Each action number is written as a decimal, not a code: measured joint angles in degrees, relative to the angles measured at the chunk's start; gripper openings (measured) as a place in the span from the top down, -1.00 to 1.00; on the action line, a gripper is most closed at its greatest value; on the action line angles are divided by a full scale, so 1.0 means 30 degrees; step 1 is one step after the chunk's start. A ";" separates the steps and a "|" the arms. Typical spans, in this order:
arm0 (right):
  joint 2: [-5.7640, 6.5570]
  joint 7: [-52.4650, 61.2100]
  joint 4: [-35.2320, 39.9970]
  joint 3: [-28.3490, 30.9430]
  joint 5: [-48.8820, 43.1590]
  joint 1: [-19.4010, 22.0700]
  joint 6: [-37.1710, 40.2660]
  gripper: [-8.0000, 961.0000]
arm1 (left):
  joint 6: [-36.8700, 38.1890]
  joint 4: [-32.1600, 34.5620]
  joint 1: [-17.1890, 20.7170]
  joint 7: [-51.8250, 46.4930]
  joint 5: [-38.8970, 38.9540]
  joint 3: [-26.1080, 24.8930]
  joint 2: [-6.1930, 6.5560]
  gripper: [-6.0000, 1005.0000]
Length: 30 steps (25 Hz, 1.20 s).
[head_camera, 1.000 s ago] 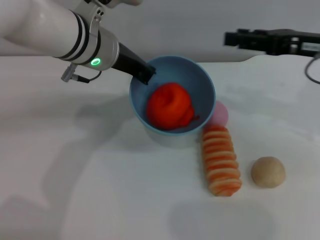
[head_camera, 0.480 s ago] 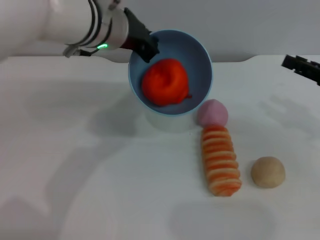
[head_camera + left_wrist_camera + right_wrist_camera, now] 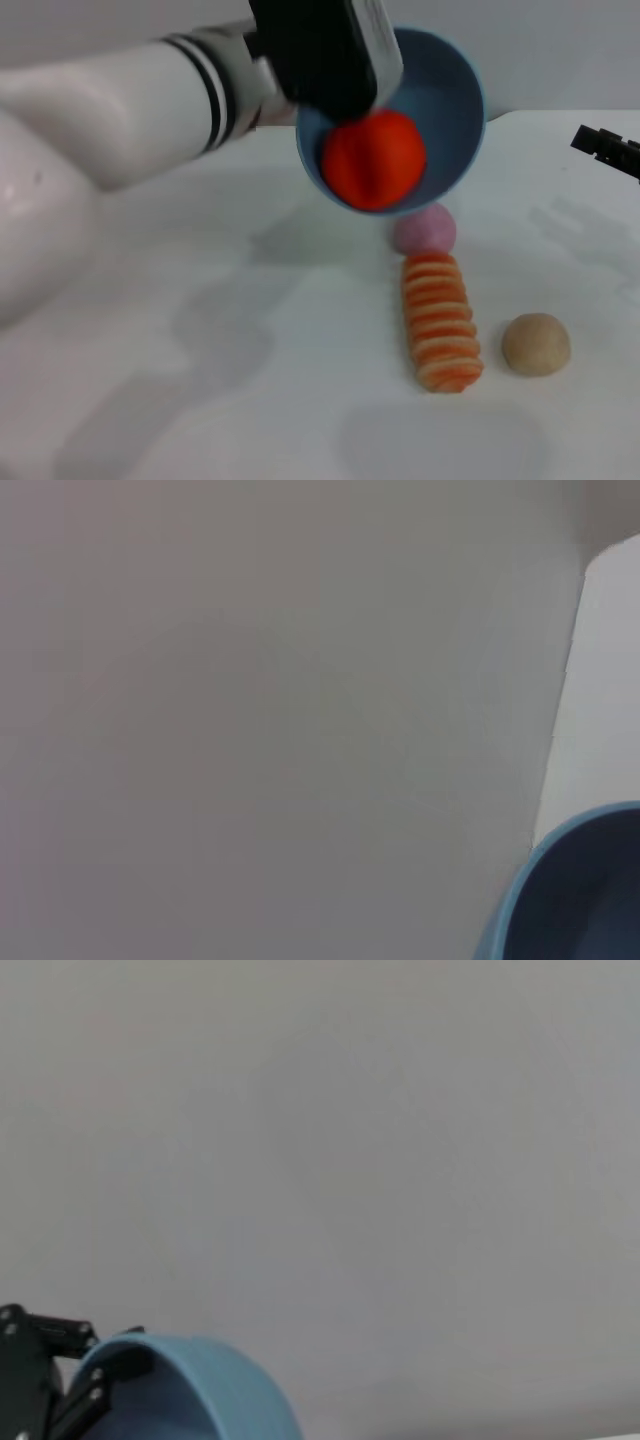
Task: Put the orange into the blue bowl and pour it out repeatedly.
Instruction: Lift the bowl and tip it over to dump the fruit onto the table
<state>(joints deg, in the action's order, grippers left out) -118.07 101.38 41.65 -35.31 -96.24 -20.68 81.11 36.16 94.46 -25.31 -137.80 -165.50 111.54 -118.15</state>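
My left gripper [image 3: 322,85] is shut on the far-left rim of the blue bowl [image 3: 445,100] and holds it lifted above the table, tipped toward me. The orange [image 3: 373,158] lies inside the bowl at its low front rim. The bowl's rim also shows in the left wrist view [image 3: 575,885] and in the right wrist view [image 3: 190,1385]. My right gripper [image 3: 608,148] is at the far right edge of the head view, away from the bowl; only its dark tip shows.
On the white table [image 3: 200,380] lie a pink ball [image 3: 424,229], a long orange-and-cream striped roll [image 3: 440,320] and a tan ball [image 3: 536,344], all right of centre and below the lifted bowl. A grey wall stands behind.
My left arm has lifted the bowl off the table, moved it up and right, and tipped it more toward me. The orange has rolled to the lower rim. The right gripper drew back to the right.
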 joint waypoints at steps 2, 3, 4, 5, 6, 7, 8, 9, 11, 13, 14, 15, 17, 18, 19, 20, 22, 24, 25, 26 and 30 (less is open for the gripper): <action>-0.0031 0.0000 -0.0013 0.0005 0.0057 -0.0002 0.0003 -0.26 | -0.1218 0.0091 0.0858 0.1518 -0.0013 0.0709 -0.0029 0.99; -0.0042 0.0000 -0.0073 0.0009 0.0070 -0.0022 0.0005 -0.26 | -0.1729 0.0094 0.1145 0.2135 -0.0018 0.1019 -0.0021 0.99; -0.0047 0.0000 -0.0143 0.0010 0.0076 -0.0041 0.0008 -0.26 | -0.2206 0.0094 0.1415 0.2710 -0.0019 0.1368 -0.0028 0.99; -0.0049 0.0001 -0.0226 0.0012 0.0080 -0.0061 0.0009 -0.26 | -0.2699 0.0070 0.1697 0.3518 -0.0018 0.1722 -0.0023 0.99; -0.0050 0.0000 -0.0308 0.0014 0.0083 -0.0079 0.0012 -0.26 | -0.3195 0.0044 0.2005 0.4287 -0.0021 0.2029 -0.0034 0.99; -0.0048 0.0000 -0.0363 0.0016 0.0086 -0.0087 0.0012 -0.26 | -0.3473 0.0023 0.2216 0.4762 -0.0024 0.2211 -0.0033 0.99; -0.0045 0.0009 -0.0405 0.0023 0.0087 -0.0094 0.0010 -0.26 | -0.4290 0.0001 0.2723 0.6335 -0.0030 0.2700 -0.0032 0.99; -0.0045 0.0009 -0.0405 0.0023 0.0087 -0.0094 0.0010 -0.26 | -0.4290 0.0001 0.2723 0.6335 -0.0030 0.2700 -0.0032 0.99; -0.0031 0.0011 -0.0479 0.0024 0.0083 -0.0110 0.0004 -0.26 | -0.5195 -0.0091 0.3102 0.7760 -0.0034 0.3131 -0.0036 0.99; -0.0026 0.0012 -0.0511 0.0024 0.0075 -0.0115 0.0003 -0.26 | -0.5934 -0.0229 0.3372 0.8786 -0.0037 0.3480 -0.0052 0.99; -0.0027 0.0013 -0.0514 0.0027 0.0077 -0.0115 0.0001 -0.26 | -0.6366 -0.0297 0.3478 0.9265 -0.0038 0.3642 -0.0073 0.99; -0.0034 0.0015 -0.0514 0.0033 0.0086 -0.0115 0.0002 -0.26 | -0.6650 -0.0387 0.3524 0.9624 -0.0037 0.3768 -0.0080 0.99; -0.0044 0.0018 -0.0519 0.0047 0.0101 -0.0115 0.0001 -0.26 | -0.7197 -0.0624 0.3562 1.0207 -0.0033 0.4018 -0.0083 0.99; -0.0046 0.0019 -0.0522 0.0056 0.0102 -0.0114 0.0002 -0.26 | -0.7740 -0.0827 0.3620 1.0552 -0.0034 0.4163 -0.0076 0.99; -0.0047 0.0019 -0.0524 0.0056 0.0102 -0.0112 -0.0002 -0.26 | -0.8394 -0.1049 0.3711 1.0949 -0.0032 0.4297 -0.0076 0.99; -0.0047 0.0019 -0.0525 0.0056 0.0102 -0.0110 -0.0007 -0.26 | -0.8876 -0.1254 0.3791 1.1274 -0.0032 0.4397 -0.0071 0.99; -0.0048 0.0021 -0.0526 0.0056 0.0102 -0.0122 -0.0038 -0.26 | -0.9868 -0.1746 0.3928 1.1863 -0.0030 0.4563 -0.0099 0.99; -0.0049 0.0022 -0.0527 0.0054 0.0103 -0.0161 -0.0099 -0.26 | -1.0081 -0.1920 0.3940 1.1892 -0.0026 0.4594 -0.0123 0.99; -0.0049 0.0019 -0.0527 0.0054 0.0102 -0.0183 -0.0136 -0.26 | -1.0203 -0.1976 0.3954 1.1887 -0.0022 0.4592 -0.0124 0.99; -0.0049 0.0014 -0.0527 0.0052 0.0103 -0.0202 -0.0188 -0.26 | -1.0406 -0.2014 0.3982 1.1849 -0.0006 0.4576 -0.0126 0.99; -0.0048 -0.0001 -0.0526 0.0008 0.0102 -0.0288 -0.0265 -0.26 | -1.0203 -0.1981 0.3940 1.0062 0.0486 0.3778 -0.0229 0.99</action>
<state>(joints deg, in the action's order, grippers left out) -118.22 101.38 40.08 -35.29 -95.94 -21.55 80.32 5.55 88.52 -13.49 -107.62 -164.05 122.87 -118.84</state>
